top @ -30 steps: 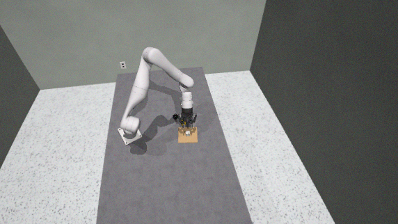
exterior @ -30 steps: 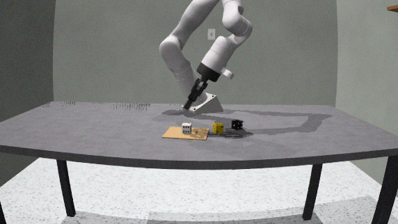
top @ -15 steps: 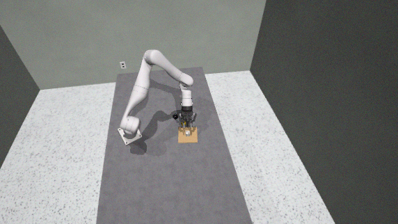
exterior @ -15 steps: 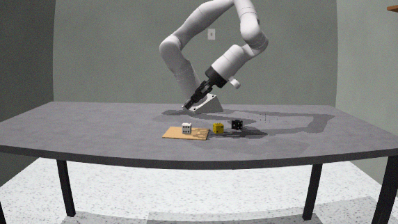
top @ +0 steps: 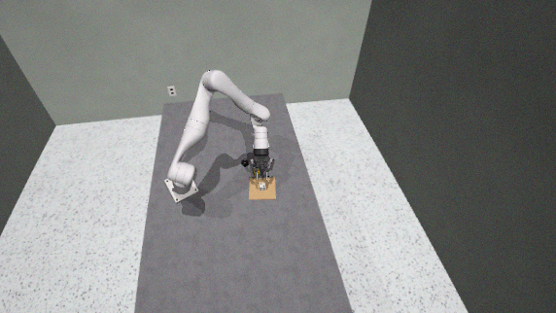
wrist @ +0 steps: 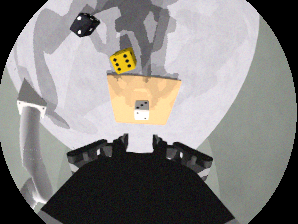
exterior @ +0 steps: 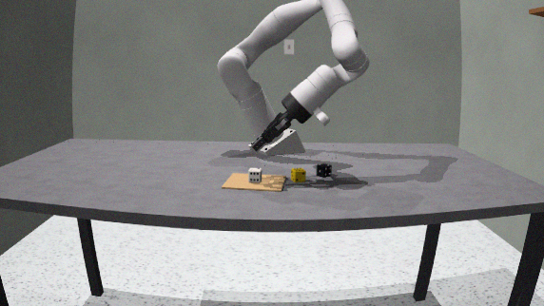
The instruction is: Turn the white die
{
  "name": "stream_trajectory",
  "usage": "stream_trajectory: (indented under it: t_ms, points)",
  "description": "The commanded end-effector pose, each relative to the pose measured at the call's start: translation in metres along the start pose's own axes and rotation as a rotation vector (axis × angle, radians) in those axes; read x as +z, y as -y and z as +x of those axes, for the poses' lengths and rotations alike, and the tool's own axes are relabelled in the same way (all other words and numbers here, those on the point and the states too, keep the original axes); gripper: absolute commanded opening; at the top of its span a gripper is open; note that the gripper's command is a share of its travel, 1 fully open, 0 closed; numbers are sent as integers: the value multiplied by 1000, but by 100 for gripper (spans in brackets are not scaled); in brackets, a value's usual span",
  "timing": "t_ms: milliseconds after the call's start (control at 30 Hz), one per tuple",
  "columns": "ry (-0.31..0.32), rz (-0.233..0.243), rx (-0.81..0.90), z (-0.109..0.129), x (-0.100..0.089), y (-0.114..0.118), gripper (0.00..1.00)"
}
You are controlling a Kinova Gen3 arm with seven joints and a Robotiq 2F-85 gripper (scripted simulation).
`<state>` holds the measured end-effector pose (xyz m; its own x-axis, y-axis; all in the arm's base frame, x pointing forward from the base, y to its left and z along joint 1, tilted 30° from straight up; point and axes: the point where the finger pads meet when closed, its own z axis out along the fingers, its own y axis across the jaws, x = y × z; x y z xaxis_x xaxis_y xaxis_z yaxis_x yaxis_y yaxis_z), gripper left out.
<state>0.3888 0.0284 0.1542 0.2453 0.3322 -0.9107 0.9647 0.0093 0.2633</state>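
The white die [exterior: 255,175] lies flat on the tan mat [exterior: 254,183], near the mat's middle; it also shows in the wrist view [wrist: 141,110] and in the top view [top: 261,186]. Its top face is too small to read. My gripper [exterior: 258,145] hangs tilted well above the table, above the mat, with its fingers partly open and nothing between them. In the wrist view the fingertips show below the mat's lower edge.
A yellow die [exterior: 298,175] lies on the table just off the mat's right edge, and a black die [exterior: 323,170] lies a little further right. Both show in the wrist view, yellow [wrist: 123,62] and black [wrist: 84,24]. The arm's base stands behind.
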Motion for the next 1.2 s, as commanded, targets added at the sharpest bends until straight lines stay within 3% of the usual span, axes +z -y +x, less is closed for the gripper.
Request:
stream_trajectory:
  t_ms: [0, 500, 1167]
  points:
    - [-1, -1, 1, 0, 0, 0, 46]
    - [-1, -1, 1, 4, 4, 0, 46]
    - [-1, -1, 1, 25, 24, 0, 46]
